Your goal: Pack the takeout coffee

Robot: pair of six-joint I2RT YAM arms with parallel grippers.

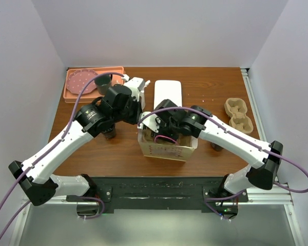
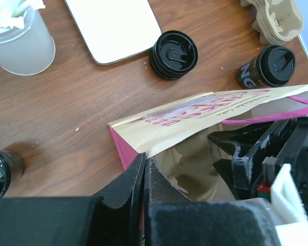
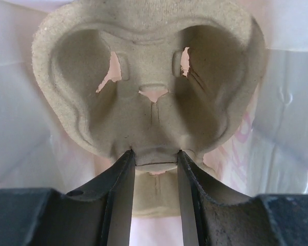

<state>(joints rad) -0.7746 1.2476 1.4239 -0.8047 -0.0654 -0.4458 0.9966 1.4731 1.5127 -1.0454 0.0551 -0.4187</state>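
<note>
A paper bag (image 1: 167, 146) with pink print stands open at the table's near middle. My left gripper (image 2: 143, 160) is shut on the rim of the bag (image 2: 195, 118) at its left corner. My right gripper (image 3: 154, 156) reaches down inside the bag and is shut on the middle ridge of a pulp cup carrier (image 3: 154, 77). Coffee cups stand outside the bag, an open one on its left (image 1: 110, 134) and a black-lidded one on its right (image 1: 216, 147). In the left wrist view these cups are at the left edge (image 2: 0, 171) and the upper right (image 2: 269, 66).
A stack of black lids (image 2: 174, 54) sits beyond the bag next to a white tray (image 1: 167, 95). Spare pulp carriers (image 1: 239, 115) lie at the right. A pink tray (image 1: 92, 82) sits at the back left. A frosted cup of napkins (image 2: 20, 36) stands near the white tray.
</note>
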